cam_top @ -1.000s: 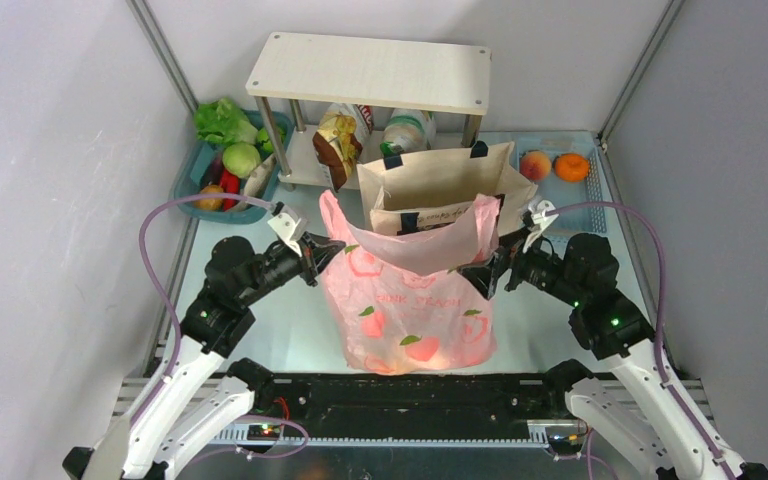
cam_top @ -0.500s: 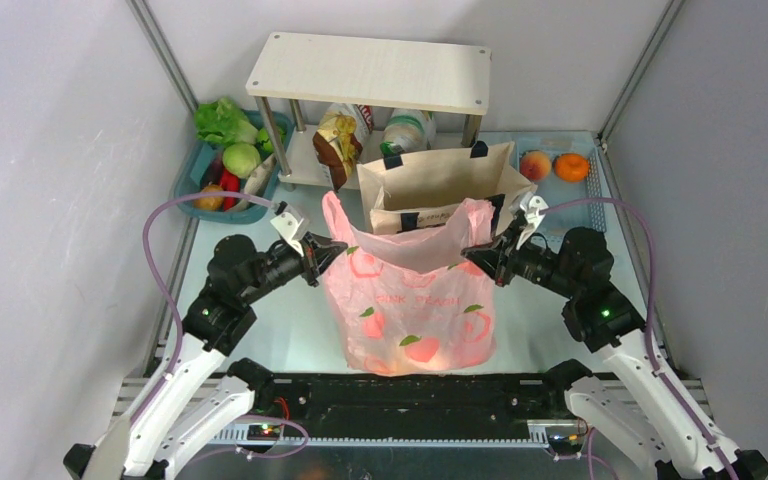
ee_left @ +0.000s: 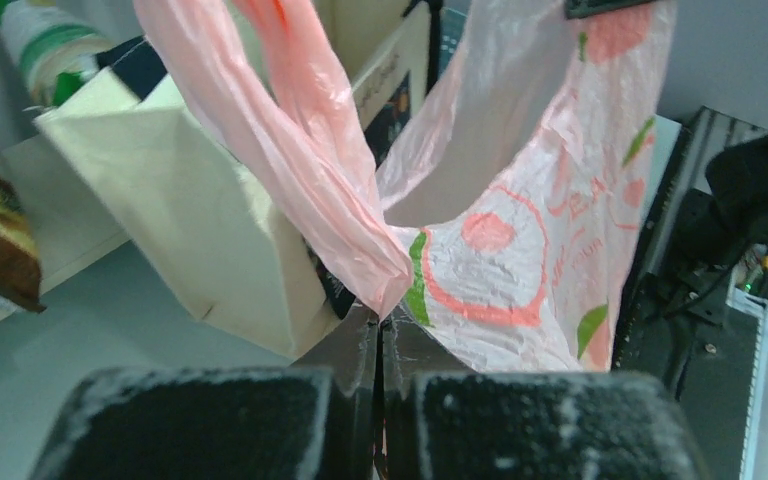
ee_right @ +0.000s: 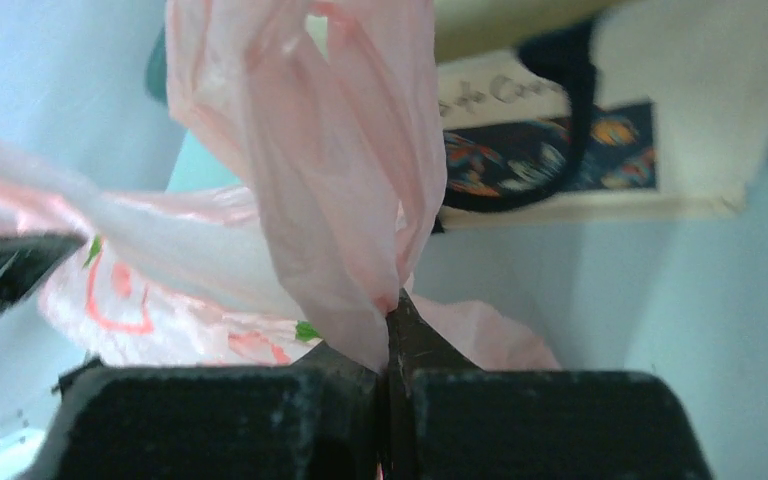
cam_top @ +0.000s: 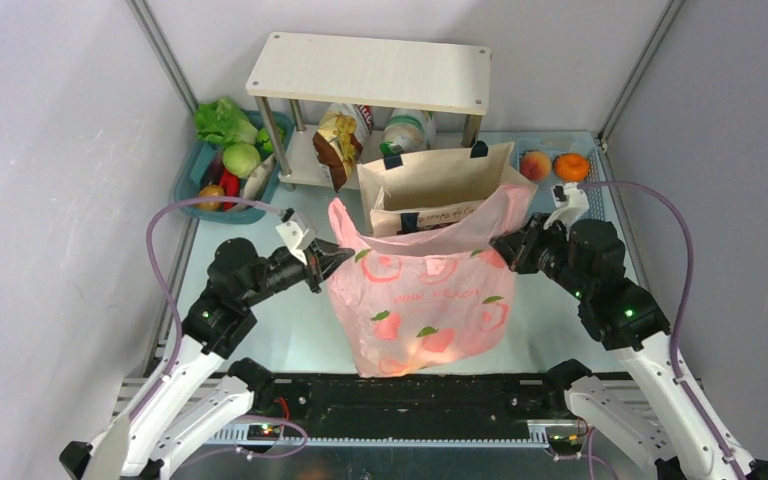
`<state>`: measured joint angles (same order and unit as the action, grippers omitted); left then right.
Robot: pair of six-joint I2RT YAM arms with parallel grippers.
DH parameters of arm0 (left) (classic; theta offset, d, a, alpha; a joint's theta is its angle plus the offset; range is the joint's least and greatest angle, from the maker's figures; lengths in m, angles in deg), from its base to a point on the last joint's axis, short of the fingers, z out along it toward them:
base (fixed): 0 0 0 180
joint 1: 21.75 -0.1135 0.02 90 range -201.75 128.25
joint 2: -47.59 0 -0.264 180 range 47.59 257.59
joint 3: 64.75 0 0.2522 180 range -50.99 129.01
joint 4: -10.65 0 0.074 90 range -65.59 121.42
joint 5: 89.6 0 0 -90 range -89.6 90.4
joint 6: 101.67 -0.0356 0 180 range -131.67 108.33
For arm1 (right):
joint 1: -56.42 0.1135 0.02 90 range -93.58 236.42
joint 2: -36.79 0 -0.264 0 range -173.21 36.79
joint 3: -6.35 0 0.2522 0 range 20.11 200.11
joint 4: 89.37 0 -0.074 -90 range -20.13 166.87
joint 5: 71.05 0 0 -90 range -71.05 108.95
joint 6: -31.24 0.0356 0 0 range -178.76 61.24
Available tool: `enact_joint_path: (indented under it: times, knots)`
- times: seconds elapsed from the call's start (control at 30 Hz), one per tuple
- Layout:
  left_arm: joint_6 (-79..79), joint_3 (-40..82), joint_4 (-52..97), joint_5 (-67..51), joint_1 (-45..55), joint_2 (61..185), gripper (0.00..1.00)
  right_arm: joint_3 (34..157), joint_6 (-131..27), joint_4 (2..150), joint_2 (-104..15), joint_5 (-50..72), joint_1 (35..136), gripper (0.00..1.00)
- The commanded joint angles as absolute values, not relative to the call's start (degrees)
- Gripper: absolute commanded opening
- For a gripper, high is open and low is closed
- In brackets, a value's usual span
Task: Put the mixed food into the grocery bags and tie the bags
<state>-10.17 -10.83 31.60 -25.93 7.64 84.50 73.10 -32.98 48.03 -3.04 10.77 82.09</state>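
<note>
Mid-frame, the left end effector (cam_top: 331,258) and right end effector (cam_top: 506,251) are clamping fully closed on bunched handles of the pink bag (cam_top: 425,310) (thin, slippery film, likely tearing if jerked).

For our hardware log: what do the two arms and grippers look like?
The left arm and right arm have white lower links and black rounded joint housings with green lights. A mauve cable loops from each wrist past a white mount. The left gripper and right gripper are black, with matte, speckled fingers.
</note>
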Motion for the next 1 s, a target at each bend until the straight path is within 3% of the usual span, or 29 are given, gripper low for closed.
enact_joint_path:
  times: [0.0, 0.17, 0.33, 0.5, 0.67, 0.8, 0.87, 0.9, 0.97]
  knots:
    - [-17.1, -9.9, 30.4, -28.8, 12.7, 84.3, 0.0, 78.2, -21.6, 34.7, -0.9, 27.9, 83.1, 0.0]
    - [-25.0, -5.9, 37.9, -27.3, 19.4, 87.0, 0.0, 82.3, -13.4, 29.4, -1.6, 39.6, 89.9, 0.0]
    - [-28.7, -2.0, 43.1, -22.0, 23.8, 89.2, 0.0, 84.9, -10.6, 29.1, -7.6, 57.4, 104.7, 0.0]
    - [-29.4, 5.5, 46.3, -10.3, 24.0, 91.7, 0.0, 84.9, -8.6, 35.3, -10.7, 62.1, 106.8, 0.0]
    - [-33.6, 9.9, 46.7, -10.8, 24.0, 95.6, 0.0, 84.9, 4.0, 36.0, -14.1, 67.9, 108.2, 0.0]
    - [-36.8, 10.2, 46.7, -6.1, 23.6, 97.6, 0.0, 84.9, 1.7, 37.6, -15.8, 71.1, 110.6, 0.02]
    - [-36.6, 9.1, 46.3, -4.8, 22.5, 97.5, 0.0, 84.7, -7.5, 41.5, -16.1, 69.2, 110.6, 0.45]
    - [-36.3, 8.2, 45.8, -5.0, 21.3, 97.5, 0.0, 84.6, -13.4, 43.1, -16.0, 67.4, 110.6, 0.85]
    - [-35.7, 6.4, 44.7, -6.9, 19.5, 97.3, 0.0, 84.1, -23.1, 46.0, -15.2, 62.4, 109.6, 0.98]
